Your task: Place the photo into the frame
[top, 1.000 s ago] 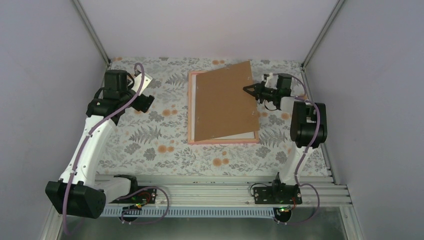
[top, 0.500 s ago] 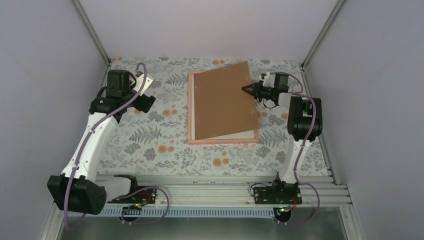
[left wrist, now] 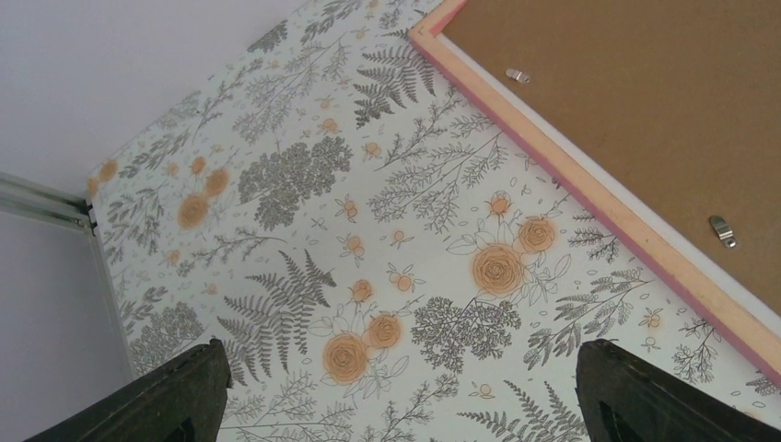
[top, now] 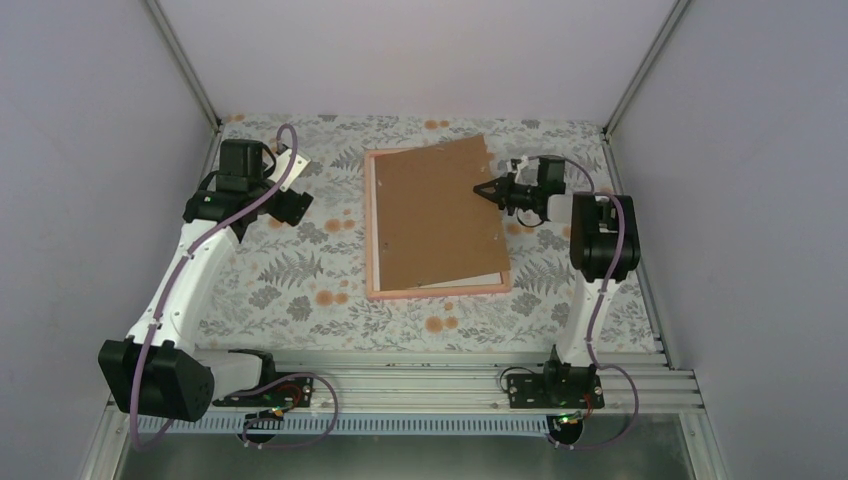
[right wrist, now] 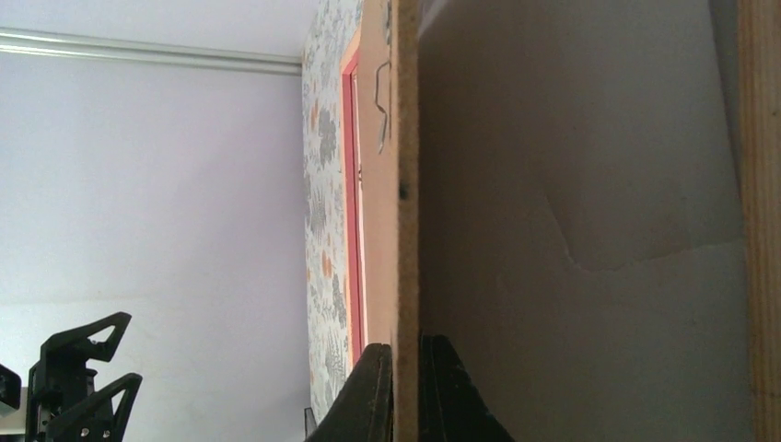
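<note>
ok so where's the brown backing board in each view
Top external: the brown backing board sits askew over the pink frame, mid-table.
Left wrist: the board fills the upper right corner.
Right wrist: the board shows edge-on, a vertical strip at centre, pinched by the right gripper.
Shared landmark: the pink frame's rail beside the board.

Frame: lay flat mid-table.
Backing board: lay askew on the frame.
Right gripper: sat at the board's right edge.
Left gripper: stood left of the frame, well apart.
</note>
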`<state>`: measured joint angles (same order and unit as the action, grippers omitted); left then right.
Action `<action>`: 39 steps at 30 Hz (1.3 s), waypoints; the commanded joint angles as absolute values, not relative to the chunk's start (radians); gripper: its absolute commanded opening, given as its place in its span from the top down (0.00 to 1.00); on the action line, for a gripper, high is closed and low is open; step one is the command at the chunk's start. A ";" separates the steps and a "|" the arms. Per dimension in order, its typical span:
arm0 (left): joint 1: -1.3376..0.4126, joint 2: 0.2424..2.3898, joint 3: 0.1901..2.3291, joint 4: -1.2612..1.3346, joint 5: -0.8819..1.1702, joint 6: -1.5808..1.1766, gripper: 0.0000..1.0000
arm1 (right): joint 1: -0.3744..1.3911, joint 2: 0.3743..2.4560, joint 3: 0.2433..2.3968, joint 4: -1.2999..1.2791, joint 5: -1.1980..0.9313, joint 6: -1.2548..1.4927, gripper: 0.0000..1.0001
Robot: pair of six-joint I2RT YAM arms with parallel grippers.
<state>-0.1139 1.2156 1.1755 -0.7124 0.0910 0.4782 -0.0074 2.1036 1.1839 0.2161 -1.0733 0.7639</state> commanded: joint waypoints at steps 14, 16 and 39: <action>-0.110 1.213 1.152 -0.697 0.112 0.476 0.06 | 0.070 2.066 1.161 0.359 -1.070 0.891 0.96; -0.111 1.220 1.150 -0.695 0.111 0.477 0.06 | 0.072 2.071 1.151 0.385 -1.093 0.937 0.96; -0.110 1.266 1.183 -0.690 0.125 0.474 0.06 | 0.116 2.069 1.207 0.146 -0.958 0.654 0.67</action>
<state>-0.1143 1.2579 1.1595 -0.7116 0.1089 0.4782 0.0994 2.0789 1.1343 0.2951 -1.0039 0.8143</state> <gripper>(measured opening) 0.938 0.288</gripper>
